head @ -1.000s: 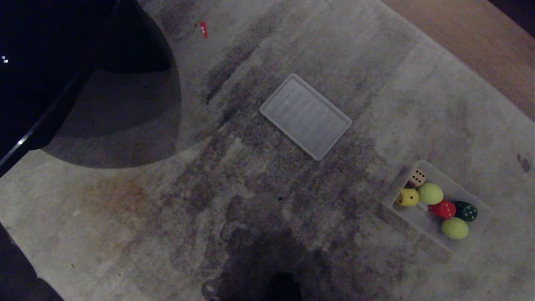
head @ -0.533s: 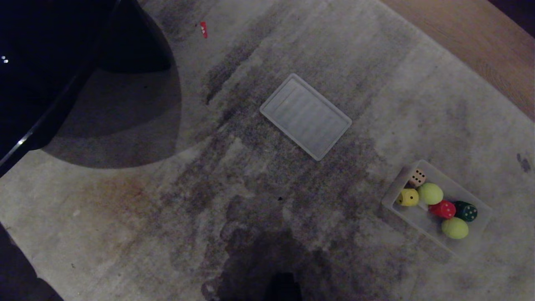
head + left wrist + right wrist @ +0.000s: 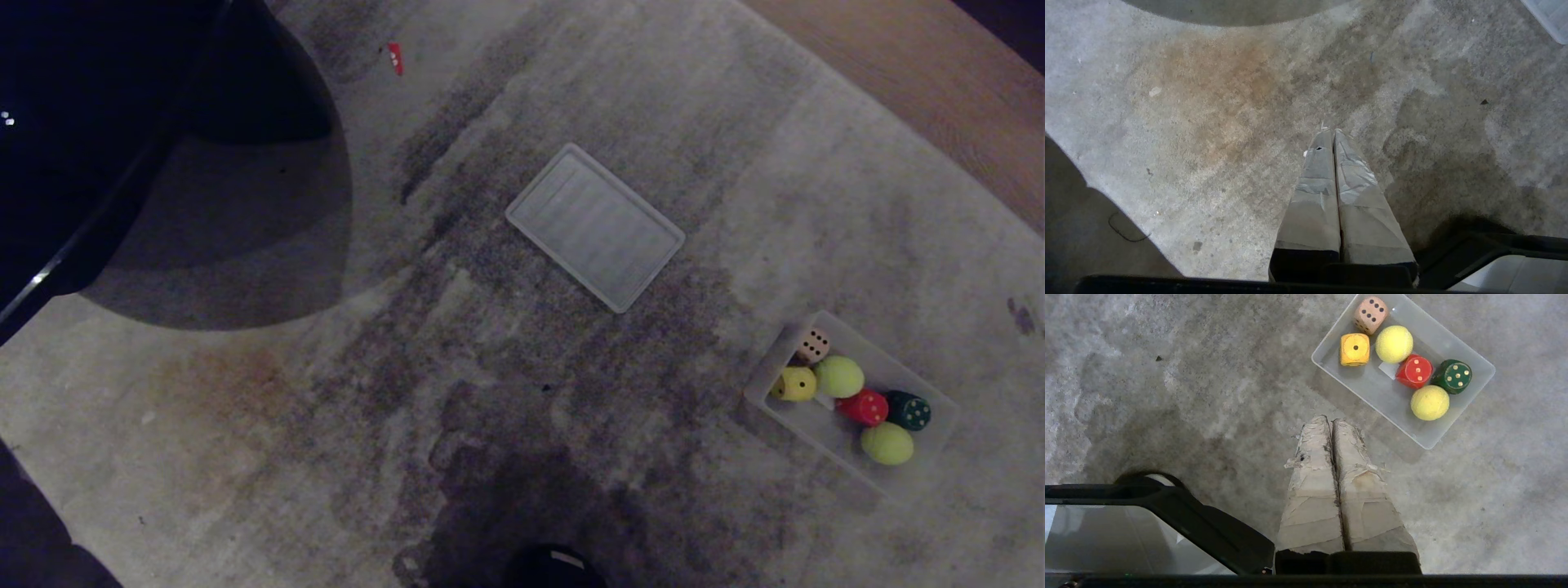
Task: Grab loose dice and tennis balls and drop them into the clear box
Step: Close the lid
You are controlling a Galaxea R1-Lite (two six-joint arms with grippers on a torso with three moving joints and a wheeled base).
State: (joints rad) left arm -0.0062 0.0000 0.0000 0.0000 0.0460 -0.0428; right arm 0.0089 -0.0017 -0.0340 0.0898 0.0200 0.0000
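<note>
The clear box (image 3: 937,406) (image 3: 1487,369) sits on the grey carpet at the right. Inside it lie a beige die (image 3: 813,345) (image 3: 1370,314), a yellow die (image 3: 794,383) (image 3: 1354,349), a red die (image 3: 865,406) (image 3: 1414,371), a dark green die (image 3: 909,411) (image 3: 1452,376) and two tennis balls (image 3: 838,376) (image 3: 1394,344), the second (image 3: 887,443) (image 3: 1429,402) at the near end. My right gripper (image 3: 1331,421) hangs shut and empty over bare carpet short of the box. My left gripper (image 3: 1332,132) is shut and empty above stained carpet. Neither arm appears in the head view.
A flat ribbed clear lid (image 3: 595,226) lies mid-carpet. A small red cap (image 3: 395,56) is far back. Dark furniture (image 3: 98,122) fills the left corner and casts a wide shadow. Wooden floor (image 3: 922,73) borders the carpet at the back right.
The whole head view has shifted a touch, and a dark rounded part of the robot now shows at the bottom edge. Box, dice and balls have not moved.
</note>
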